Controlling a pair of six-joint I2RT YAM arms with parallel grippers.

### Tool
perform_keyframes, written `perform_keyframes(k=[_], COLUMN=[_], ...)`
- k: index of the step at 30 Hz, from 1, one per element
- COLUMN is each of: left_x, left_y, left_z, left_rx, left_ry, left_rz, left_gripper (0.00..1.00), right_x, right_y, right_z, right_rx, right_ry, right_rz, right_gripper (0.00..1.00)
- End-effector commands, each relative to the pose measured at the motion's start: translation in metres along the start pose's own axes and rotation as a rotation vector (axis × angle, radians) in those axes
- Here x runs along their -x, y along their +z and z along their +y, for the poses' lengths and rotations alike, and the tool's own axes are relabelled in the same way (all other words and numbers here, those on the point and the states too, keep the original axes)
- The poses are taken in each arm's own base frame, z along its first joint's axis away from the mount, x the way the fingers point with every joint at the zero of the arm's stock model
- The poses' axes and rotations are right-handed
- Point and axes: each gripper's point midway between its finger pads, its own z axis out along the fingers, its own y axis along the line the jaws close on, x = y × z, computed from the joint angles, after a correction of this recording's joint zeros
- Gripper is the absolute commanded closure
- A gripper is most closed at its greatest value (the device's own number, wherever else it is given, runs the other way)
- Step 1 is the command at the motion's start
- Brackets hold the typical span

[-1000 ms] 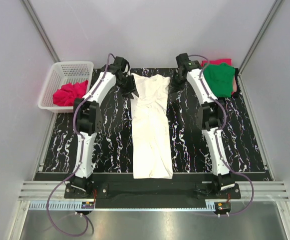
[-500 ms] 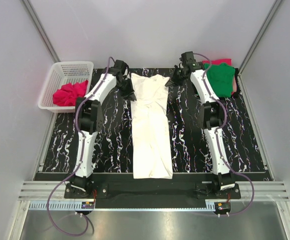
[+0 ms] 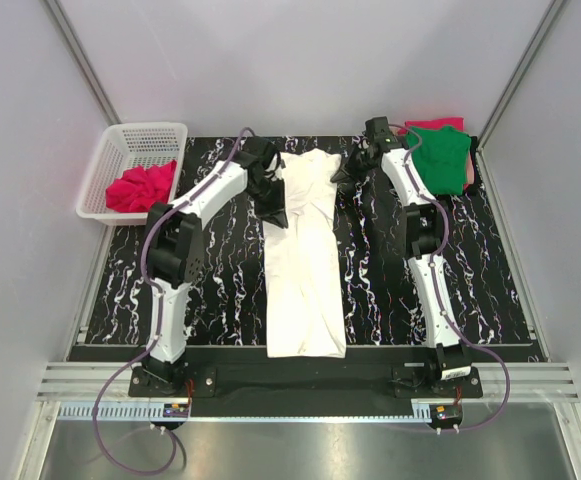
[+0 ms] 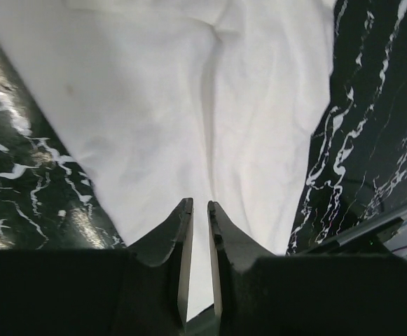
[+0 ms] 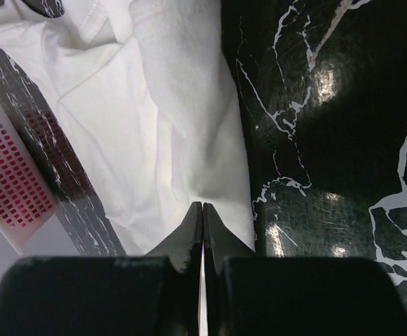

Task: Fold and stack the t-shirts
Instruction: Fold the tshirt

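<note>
**Progress:** judged about midway.

- **White t-shirt**: laid along the middle of the table, narrowed into a long strip running near to far. Cross-folds and stacking were judged outstanding.
- **Green t-shirt**: folded and set at the far right corner upon a red cloth, of which only the edges were shown.
- **Pinkish-red t-shirt**: crumpled and unfolded, kept in the white basket at far left. Nothing else was seen inside.
- **Left tool**: nearly together, hovering over the strip's far left edge.
- **Right tool**: pressed together at the far right edge. A pinch could not be confirmed.
</note>
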Motion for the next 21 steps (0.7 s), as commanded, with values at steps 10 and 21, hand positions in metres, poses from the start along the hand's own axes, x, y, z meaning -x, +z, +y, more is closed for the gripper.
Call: perform_keyframes(k=[10,21], left_x=[-0.049,-0.068], left_y=[0.01,0.03], left_z=[-0.029,-0.05], left_rx=[-0.114,-0.164], left_ry=[0.135,0.18], left_rz=[0.102,0.166], left_gripper=[0.83,0.85], right_x=[-0.005,-0.012], right_y=[0.019,0.03], right_z=[-0.016,-0.028], right_rx=[-0.01,-0.025], right_ry=[0.023,0.029], right_rz=[0.019,0.046], right_gripper=[1.0,1.0])
